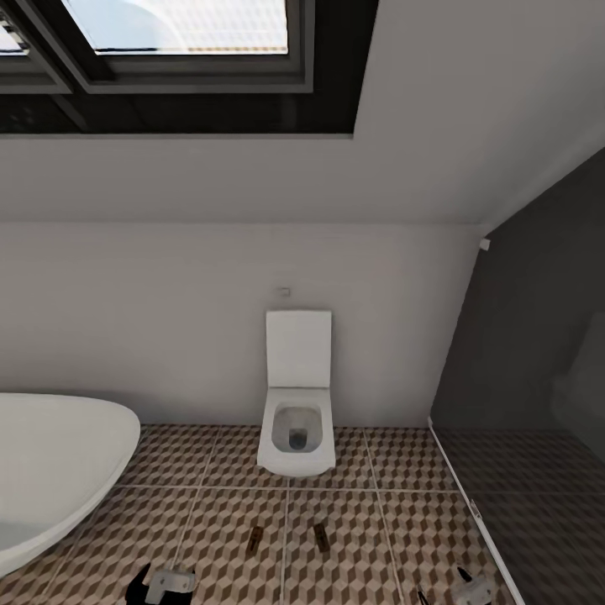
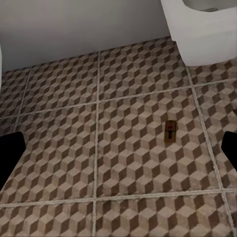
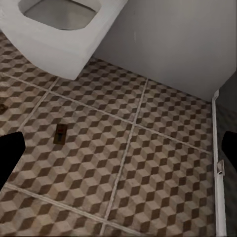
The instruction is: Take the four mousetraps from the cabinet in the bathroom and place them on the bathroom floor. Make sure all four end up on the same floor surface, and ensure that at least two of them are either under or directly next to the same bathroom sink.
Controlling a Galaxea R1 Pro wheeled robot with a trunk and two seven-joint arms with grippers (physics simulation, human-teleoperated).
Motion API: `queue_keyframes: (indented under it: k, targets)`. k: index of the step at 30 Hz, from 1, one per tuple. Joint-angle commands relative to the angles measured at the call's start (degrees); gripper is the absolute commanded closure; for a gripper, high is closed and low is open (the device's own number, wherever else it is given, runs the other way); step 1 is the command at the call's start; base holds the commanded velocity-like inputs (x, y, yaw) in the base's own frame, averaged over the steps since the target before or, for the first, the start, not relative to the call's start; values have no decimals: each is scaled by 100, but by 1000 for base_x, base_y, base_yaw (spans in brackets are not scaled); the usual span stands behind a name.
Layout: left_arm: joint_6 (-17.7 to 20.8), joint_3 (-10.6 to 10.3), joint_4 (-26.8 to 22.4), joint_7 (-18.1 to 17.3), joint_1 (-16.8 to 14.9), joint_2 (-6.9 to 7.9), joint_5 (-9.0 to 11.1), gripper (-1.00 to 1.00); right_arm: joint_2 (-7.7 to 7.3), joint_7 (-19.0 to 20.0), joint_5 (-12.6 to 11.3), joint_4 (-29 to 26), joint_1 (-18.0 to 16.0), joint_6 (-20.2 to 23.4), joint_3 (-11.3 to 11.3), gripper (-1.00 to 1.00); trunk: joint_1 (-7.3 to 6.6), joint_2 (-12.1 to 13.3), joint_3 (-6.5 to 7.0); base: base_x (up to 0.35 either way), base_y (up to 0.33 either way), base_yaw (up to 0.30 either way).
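Observation:
Two mousetraps lie flat on the bathroom floor [image 1: 210, 504] in front of the toilet: one [image 1: 255, 538] to the left, one [image 1: 322, 538] to the right. The left wrist view has one mousetrap [image 2: 170, 131] on the tiles ahead of my left gripper [image 2: 118, 153], which is open and empty. In the right wrist view a mousetrap [image 3: 60, 132] lies ahead of my right gripper [image 3: 118, 153], also open and empty. Both grippers hang low over the floor, the left gripper [image 1: 164, 581] and the right gripper [image 1: 470, 586] at the head view's lower edge. The sink and cabinet are out of view.
A white wall-hung toilet [image 1: 296, 420] stands against the white back wall. The white oval bathtub [image 1: 50, 470] bulges in from the left. A dark glass partition [image 1: 521, 403] with a floor rail [image 1: 470, 496] closes off the right side.

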Motion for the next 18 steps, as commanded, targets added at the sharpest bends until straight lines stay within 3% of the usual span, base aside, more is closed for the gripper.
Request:
queue_keyframes:
  k: [1, 6, 7, 18]
  targets:
    - [-15, -47, 12, 45, -5, -5, -11, -100, -2, 49, 40, 3, 53, -80, -28, -100, 4, -13, -13, 0, 0, 0]
    - [-7, -47, 12, 54, 2, -10, -11, -100, 38, 271, 37, 6, 337, -340, -27, -100, 4, -13, -13, 0, 0, 0]
    - [23, -47, 12, 57, 29, -8, -6, -100, 129, 305, 37, 7, 388, -381, -33, -100, 4, -13, -13, 0, 0, 0]
    - [174, -37, 12, 76, 514, 16, -2, -100, 426, 308, 32, 7, 426, -375, -36, -100, 4, -13, -13, 0, 0, 0]
